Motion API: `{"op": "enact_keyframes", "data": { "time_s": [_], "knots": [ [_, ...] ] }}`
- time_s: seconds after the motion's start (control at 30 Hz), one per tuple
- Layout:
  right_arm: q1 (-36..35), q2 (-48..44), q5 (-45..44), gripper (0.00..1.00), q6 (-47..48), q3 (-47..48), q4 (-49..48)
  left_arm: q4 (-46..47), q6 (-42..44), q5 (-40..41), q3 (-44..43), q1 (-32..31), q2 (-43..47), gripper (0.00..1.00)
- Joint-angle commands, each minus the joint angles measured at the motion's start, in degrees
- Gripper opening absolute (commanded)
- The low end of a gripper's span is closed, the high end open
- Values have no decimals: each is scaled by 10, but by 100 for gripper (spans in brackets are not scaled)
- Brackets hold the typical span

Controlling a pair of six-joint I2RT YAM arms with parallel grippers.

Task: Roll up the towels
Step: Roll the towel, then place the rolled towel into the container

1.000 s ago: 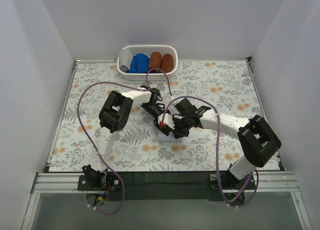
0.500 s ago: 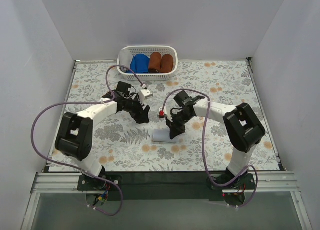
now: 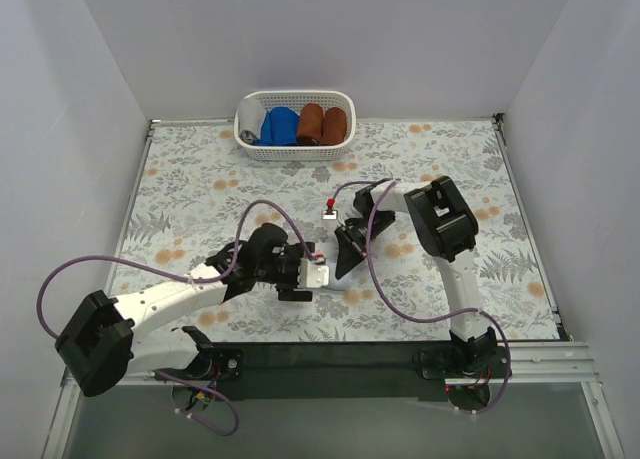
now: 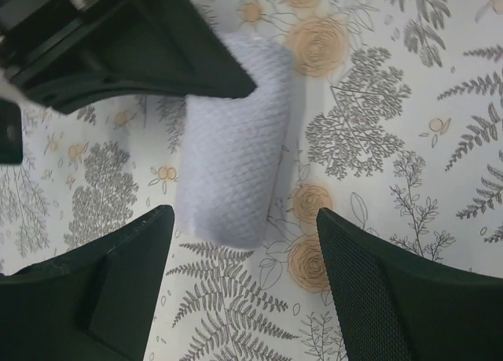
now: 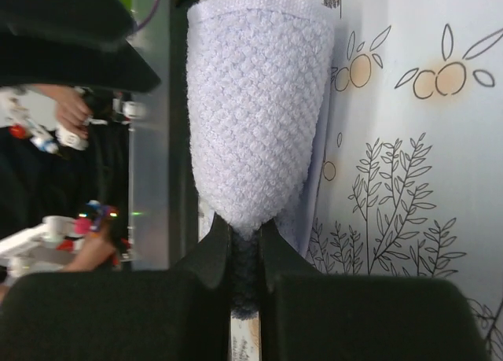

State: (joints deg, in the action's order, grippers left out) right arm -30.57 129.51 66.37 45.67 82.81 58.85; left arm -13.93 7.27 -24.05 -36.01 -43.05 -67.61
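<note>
The pale lavender towel (image 4: 236, 141) lies rolled into a cylinder on the flowered table. In the top view it (image 3: 328, 280) is mostly hidden between the two grippers. My right gripper (image 5: 245, 251) is shut on one end of the roll (image 5: 255, 117); in the top view it (image 3: 345, 262) sits at the roll's right. My left gripper (image 4: 244, 219) is open, its fingers (image 4: 102, 290) wide apart on either side of the roll's near end and not touching it; in the top view it (image 3: 300, 274) is at the roll's left. I see no mid-grey towel that I can be sure of.
A white basket (image 3: 295, 151) stands at the back of the table with a bright blue cloth roll (image 3: 278, 125) and two rust-brown rolls (image 3: 323, 124) in it. White walls close in the table on three sides.
My left arm has swung its elbow out to the near left, and its open gripper now faces the roll. My right arm has folded back, still gripping the roll.
</note>
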Motion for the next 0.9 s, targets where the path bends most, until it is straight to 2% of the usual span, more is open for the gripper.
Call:
{"op": "enact_keyframes", "data": {
  "time_s": [0.0, 0.1, 0.37, 0.5, 0.6, 0.63, 0.67, 0.73, 0.77, 0.83, 0.87],
  "knots": [
    [-4, 64, -68, 1, 43, 9, 42, 59, 98, 75, 26, -61, 6, 69],
    [3, 87, -63, 1, 43, 30, 59, 92, 122, 88, 35, -90, -25, 69],
    [5, 127, -103, 1, 16, 52, 66, 176, 163, 89, 40, -103, -114, 69],
    [4, 135, -111, 1, 4, 58, 65, 189, 171, 81, 41, -103, -148, 64],
    [4, 137, -112, 1, 2, 61, 65, 178, 153, 76, 27, -102, -181, 52],
    [4, 137, -112, 4, 2, 61, 65, 164, 149, 68, 22, -102, -188, 48],
    [5, 135, -114, 16, 2, 61, 66, 157, 144, 66, 16, -103, -201, 39],
    [5, 124, -117, 27, 1, 59, 65, 126, 124, 62, -2, -102, -212, 30],
    [9, 118, -120, 40, 0, 58, 66, 114, 116, 60, -8, -102, -223, 25],
    [16, 102, -122, 51, -5, 54, 67, 62, 102, 50, -36, -100, -233, 21],
    [28, 79, -128, 62, -7, 54, 68, 46, 77, 34, -45, -99, -235, 20]
  ]
}}
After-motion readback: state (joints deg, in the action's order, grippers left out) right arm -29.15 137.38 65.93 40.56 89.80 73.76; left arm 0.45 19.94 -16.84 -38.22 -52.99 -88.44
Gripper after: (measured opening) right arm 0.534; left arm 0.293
